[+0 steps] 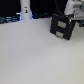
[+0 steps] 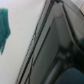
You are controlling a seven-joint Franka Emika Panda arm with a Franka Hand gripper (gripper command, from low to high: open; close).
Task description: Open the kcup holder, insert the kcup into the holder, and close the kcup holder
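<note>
Exterior view has the arm's gripper right above the kcup holder, basically touching its top edge, jaws too blurry to tell open or closed.

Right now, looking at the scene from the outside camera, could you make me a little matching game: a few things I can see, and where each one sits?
Things:
1. kcup holder
2. white robot base
3. robot arm
4. table

Places:
A. far back, toward the exterior view's left
B. spread pale across the foreground
C. top corner at the exterior view's right, just above the black box
D. back right of the table, tilted, grey panels facing the camera

Pairs: 1-D, 2-A, 3-C, 4-B
</note>
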